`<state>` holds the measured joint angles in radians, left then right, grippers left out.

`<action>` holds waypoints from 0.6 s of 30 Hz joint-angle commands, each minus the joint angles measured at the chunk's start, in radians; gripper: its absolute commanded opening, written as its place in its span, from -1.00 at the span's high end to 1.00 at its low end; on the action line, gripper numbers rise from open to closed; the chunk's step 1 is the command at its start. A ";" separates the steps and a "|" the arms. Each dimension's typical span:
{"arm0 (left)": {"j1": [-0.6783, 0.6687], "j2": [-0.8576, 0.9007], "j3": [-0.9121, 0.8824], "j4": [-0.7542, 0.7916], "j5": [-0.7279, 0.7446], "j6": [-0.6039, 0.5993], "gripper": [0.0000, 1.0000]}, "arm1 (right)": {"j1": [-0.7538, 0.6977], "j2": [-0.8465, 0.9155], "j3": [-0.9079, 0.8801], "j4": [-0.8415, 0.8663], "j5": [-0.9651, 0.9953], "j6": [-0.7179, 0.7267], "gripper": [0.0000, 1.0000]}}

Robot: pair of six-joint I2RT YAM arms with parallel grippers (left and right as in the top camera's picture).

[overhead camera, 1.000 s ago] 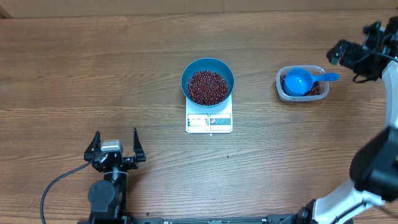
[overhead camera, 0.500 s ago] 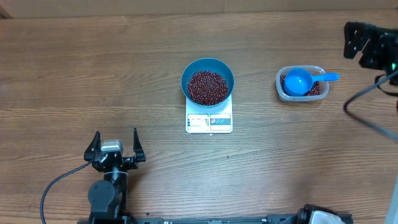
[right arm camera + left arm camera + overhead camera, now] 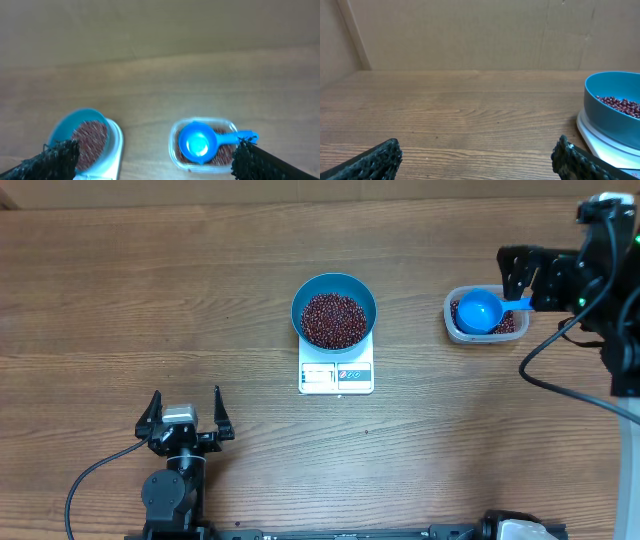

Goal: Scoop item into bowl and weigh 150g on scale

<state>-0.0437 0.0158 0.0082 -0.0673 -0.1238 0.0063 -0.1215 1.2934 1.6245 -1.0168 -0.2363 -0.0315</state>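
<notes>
Beans [image 3: 334,320] already lie in the blue bowl [image 3: 335,282] on the scale [image 3: 336,376]; the display is unreadable, so the weight is unconfirmed. The left pincer [image 3: 186,402] and right pincer [image 3: 523,275] are spread and empty.

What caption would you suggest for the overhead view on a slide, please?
Bowl of beans on scale, scoop in tub; left gripper and right gripper open, empty.
</notes>
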 commanded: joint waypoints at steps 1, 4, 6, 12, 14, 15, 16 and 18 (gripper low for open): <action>0.004 -0.011 -0.003 0.000 0.009 -0.010 -0.99 | 0.008 0.025 -0.071 0.023 0.026 -0.072 -1.00; 0.004 -0.011 -0.003 0.000 0.009 -0.010 -0.99 | 0.009 0.023 -0.183 0.077 0.026 -0.134 -1.00; 0.004 -0.011 -0.003 0.000 0.009 -0.010 -0.99 | 0.009 0.019 -0.260 0.119 0.026 -0.152 -1.00; 0.004 -0.011 -0.003 0.000 0.009 -0.010 -0.99 | 0.009 0.000 -0.625 0.452 -0.058 -0.153 -1.00; 0.004 -0.011 -0.003 0.000 0.009 -0.010 -0.99 | 0.009 -0.006 -0.756 0.648 -0.150 -0.153 -1.00; 0.004 -0.011 -0.003 0.000 0.009 -0.010 -0.99 | 0.009 -0.008 -0.809 0.732 -0.185 -0.153 -1.00; 0.004 -0.011 -0.003 0.000 0.009 -0.010 -0.99 | 0.009 -0.009 -0.848 0.791 -0.210 -0.153 -1.00; 0.004 -0.011 -0.003 0.000 0.009 -0.010 -0.99 | 0.009 -0.014 -0.917 0.899 -0.244 -0.149 -1.00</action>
<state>-0.0437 0.0151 0.0082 -0.0673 -0.1207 0.0063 -0.1169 1.3117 0.7853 -0.2001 -0.3706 -0.1768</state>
